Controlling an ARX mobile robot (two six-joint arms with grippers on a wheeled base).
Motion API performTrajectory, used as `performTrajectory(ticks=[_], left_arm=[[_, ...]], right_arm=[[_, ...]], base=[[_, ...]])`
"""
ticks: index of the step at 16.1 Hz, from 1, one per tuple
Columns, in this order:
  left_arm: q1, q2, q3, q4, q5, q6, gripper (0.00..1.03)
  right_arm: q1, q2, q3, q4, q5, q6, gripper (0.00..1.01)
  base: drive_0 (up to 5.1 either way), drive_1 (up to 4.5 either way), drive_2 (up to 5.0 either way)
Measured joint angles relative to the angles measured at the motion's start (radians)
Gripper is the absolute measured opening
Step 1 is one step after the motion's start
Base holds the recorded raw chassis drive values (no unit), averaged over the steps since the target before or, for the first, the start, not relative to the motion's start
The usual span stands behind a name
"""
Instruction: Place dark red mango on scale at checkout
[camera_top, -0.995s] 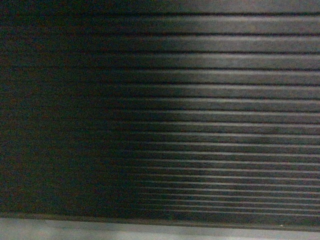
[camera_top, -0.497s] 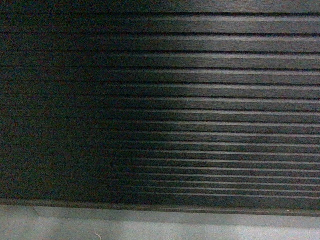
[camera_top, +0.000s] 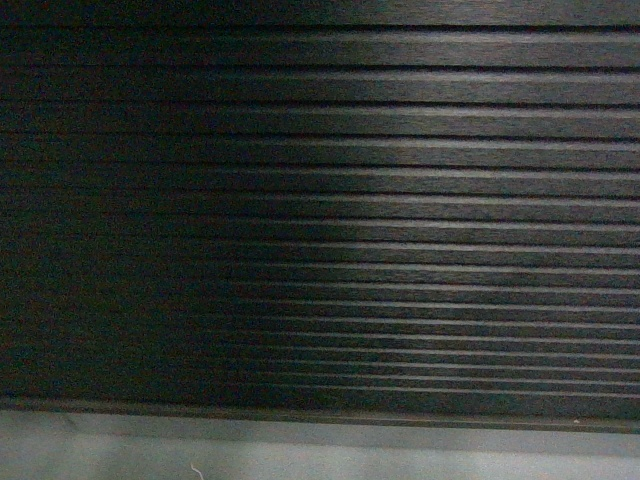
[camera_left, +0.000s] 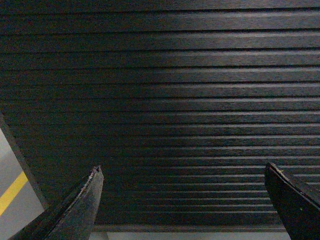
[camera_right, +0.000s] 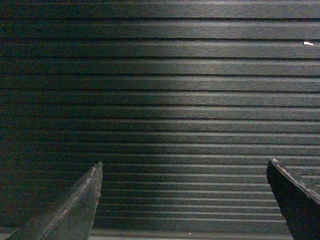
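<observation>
The checkout (camera_top: 330, 200) fills the head view with its dark slatted front, horizontal boards running edge to edge, and a grey plinth (camera_top: 300, 455) lies along the 6 o'clock edge. In each wrist view the left gripper (camera_left: 185, 200) and the right gripper (camera_right: 185, 197) face those slats with jaws spread wide and nothing between the black fingers, which rise at 7 and 5 o'clock. No view shows the dark red mango or the scale, so where they are cannot be told.
</observation>
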Motion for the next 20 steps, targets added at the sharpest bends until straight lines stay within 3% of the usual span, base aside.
performTrajectory(ticks=[20], left_arm=[[0.000,0.000,0.000,0.000,0.000,0.000,0.98]], right_arm=[[0.000,0.000,0.000,0.000,0.000,0.000,0.98]], base=[[0.0,0.00,0.0]])
